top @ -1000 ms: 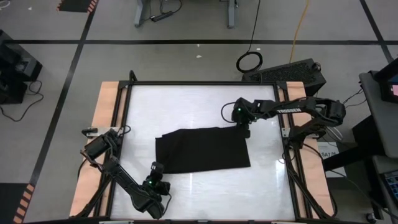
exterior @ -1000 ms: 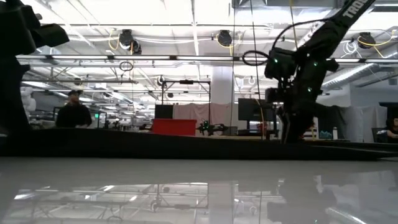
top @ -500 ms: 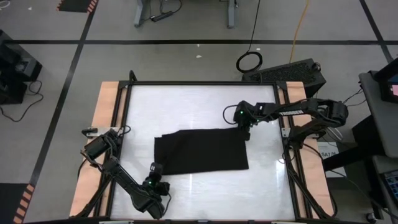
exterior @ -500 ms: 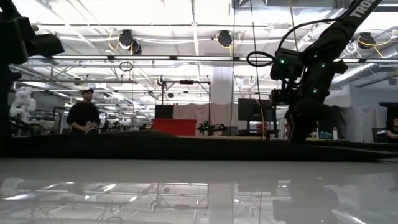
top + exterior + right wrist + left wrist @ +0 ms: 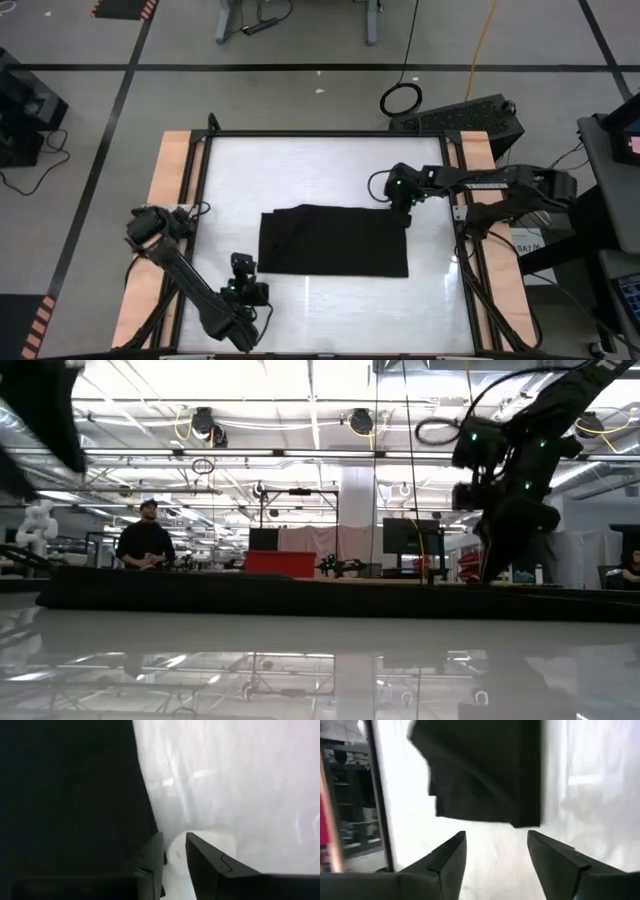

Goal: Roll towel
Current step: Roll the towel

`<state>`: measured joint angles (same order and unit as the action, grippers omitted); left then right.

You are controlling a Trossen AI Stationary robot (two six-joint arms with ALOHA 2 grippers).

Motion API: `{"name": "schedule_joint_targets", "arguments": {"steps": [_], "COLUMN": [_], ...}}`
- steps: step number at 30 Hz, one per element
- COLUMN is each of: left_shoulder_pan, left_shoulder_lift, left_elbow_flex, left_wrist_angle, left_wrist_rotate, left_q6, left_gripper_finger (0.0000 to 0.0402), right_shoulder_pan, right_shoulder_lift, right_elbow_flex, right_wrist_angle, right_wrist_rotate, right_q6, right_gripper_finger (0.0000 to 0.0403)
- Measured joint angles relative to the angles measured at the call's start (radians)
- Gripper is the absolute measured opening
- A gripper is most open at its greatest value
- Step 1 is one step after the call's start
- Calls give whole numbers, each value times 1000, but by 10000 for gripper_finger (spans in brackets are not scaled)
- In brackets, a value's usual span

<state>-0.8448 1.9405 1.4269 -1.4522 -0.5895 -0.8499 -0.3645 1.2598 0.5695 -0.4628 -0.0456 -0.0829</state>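
Note:
The black towel (image 5: 335, 240) lies flat on the white table as one neat rectangle, also seen ahead in the left wrist view (image 5: 485, 770). My left gripper (image 5: 242, 262) stands open just off the towel's near left corner, with only bare table between its fingers (image 5: 496, 855). My right gripper (image 5: 402, 207) is at the towel's far right corner. Its fingers stand a narrow gap apart (image 5: 175, 857), and white table shows between them. In the low view the towel (image 5: 300, 595) is a thin dark band. My right gripper comes down from above at the towel's right edge (image 5: 150, 827), near the far right corner. One fingertip (image 5: 152, 852) stands at that edge and the other over bare table. I cannot tell whether it touches the cloth.
A black rail (image 5: 320, 133) frames the table, with wooden boards (image 5: 170, 180) along both sides. Bare white surface (image 5: 300, 170) lies beyond the towel and in front of it. A person (image 5: 145, 545) stands in the room behind the table.
My left gripper has opened, let go of the towel's near left corner and risen a little. My right gripper has gone slightly toward the right edge. The towel has slid right and now lies straighter, its left edge squared up.

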Motion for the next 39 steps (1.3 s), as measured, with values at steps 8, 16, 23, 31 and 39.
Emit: {"name": "schedule_joint_targets", "arguments": {"steps": [8, 16, 23, 31, 39], "left_shoulder_pan": [106, 378, 665, 941, 1075], "left_shoulder_lift": [-261, -481, -558, -549, -504], "left_elbow_flex": [-133, -414, -561, -648, -651], "left_wrist_angle": [46, 521, 758, 899, 924], "left_wrist_rotate": [-186, -30, 171, 363, 555], "left_q6": [-220, 102, 342, 496, 589], "left_gripper_finger": [218, 194, 179, 175, 175], "right_shoulder_pan": [24, 164, 284, 350, 383], "right_shoulder_lift": [-65, -48, -48, -48, -48], "right_elbow_flex": [1, 1, 2, 4, 4], "right_wrist_angle": [2, 15, 46, 95, 93], "right_wrist_rotate": [-7, -85, -85, -80, -66], "right_q6": [-31, -19, 15, 43, 54], "right_gripper_finger": [137, 156, 147, 143, 143]}}
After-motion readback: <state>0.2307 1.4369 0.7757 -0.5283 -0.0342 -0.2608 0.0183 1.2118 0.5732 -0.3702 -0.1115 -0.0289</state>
